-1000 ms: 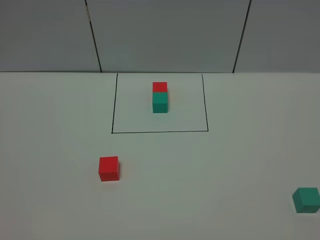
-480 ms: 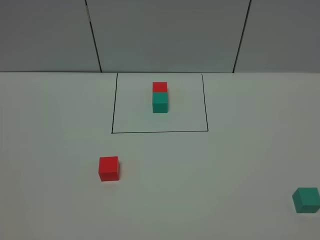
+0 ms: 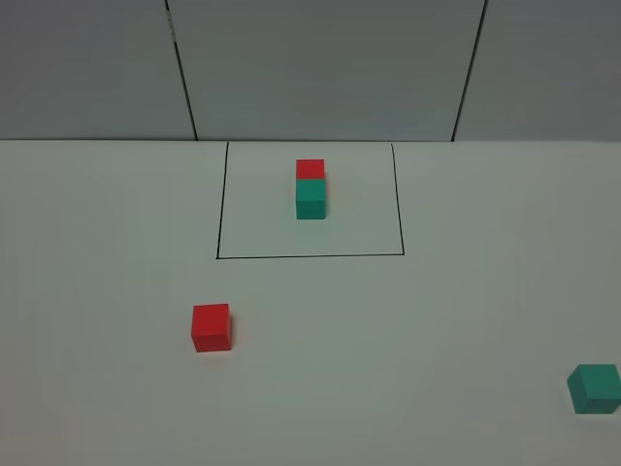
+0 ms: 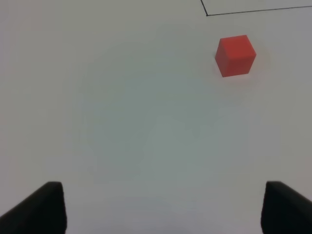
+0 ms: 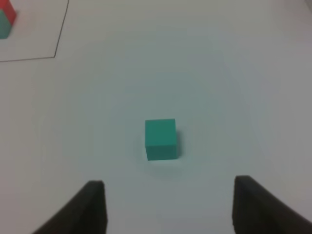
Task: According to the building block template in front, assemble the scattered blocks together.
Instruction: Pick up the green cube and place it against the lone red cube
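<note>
The template (image 3: 310, 189), a red cube joined to a teal cube, stands inside a black outline (image 3: 310, 256) at the back of the white table; a bit of it shows in the right wrist view (image 5: 6, 18). The loose red cube (image 3: 212, 327) sits front left, also in the left wrist view (image 4: 235, 55). The loose teal cube (image 3: 594, 387) sits at the front right edge, also in the right wrist view (image 5: 161, 139). My left gripper (image 4: 158, 209) is open, well short of the red cube. My right gripper (image 5: 168, 207) is open, just short of the teal cube. Neither arm shows in the exterior view.
A grey panelled wall (image 3: 320, 68) rises behind the table. A corner of the black outline shows in the left wrist view (image 4: 207, 14) and in the right wrist view (image 5: 53, 56).
</note>
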### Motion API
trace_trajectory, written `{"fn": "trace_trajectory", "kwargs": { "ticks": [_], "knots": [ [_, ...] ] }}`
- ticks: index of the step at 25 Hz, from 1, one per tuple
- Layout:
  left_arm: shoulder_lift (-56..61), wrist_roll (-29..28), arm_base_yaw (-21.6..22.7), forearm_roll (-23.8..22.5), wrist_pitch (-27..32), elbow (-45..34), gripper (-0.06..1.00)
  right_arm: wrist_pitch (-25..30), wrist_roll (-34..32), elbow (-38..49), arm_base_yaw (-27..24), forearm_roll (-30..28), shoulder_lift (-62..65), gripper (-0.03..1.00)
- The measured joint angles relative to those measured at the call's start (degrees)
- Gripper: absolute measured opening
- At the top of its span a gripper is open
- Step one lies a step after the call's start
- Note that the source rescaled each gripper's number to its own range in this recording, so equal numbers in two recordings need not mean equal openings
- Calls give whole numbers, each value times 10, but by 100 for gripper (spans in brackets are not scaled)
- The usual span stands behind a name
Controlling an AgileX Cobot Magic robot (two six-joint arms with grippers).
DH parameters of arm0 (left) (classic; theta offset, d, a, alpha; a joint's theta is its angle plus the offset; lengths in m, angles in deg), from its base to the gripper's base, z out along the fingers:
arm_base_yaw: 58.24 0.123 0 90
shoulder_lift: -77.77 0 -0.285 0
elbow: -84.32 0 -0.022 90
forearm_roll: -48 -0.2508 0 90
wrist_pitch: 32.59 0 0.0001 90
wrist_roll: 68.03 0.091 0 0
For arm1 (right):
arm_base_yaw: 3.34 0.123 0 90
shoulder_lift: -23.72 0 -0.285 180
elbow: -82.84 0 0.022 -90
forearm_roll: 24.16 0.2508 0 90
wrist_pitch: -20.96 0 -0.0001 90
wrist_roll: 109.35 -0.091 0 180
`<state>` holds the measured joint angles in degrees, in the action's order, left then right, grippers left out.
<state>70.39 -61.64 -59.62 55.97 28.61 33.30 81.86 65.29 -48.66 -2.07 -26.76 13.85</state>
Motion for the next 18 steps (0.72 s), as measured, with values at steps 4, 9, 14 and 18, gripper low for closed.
{"fn": "trace_trajectory", "kwargs": {
  "ticks": [4,9,14,18],
  "knots": [
    [0,-1,0,0,0,0,79,0,0,0,0,0,0,39],
    [0,-1,0,0,0,0,79,0,0,0,0,0,0,39],
    [0,-1,0,0,0,0,79,0,0,0,0,0,0,39],
    [0,-1,0,-1,0,0,79,0,0,0,0,0,0,39]
  ]
}}
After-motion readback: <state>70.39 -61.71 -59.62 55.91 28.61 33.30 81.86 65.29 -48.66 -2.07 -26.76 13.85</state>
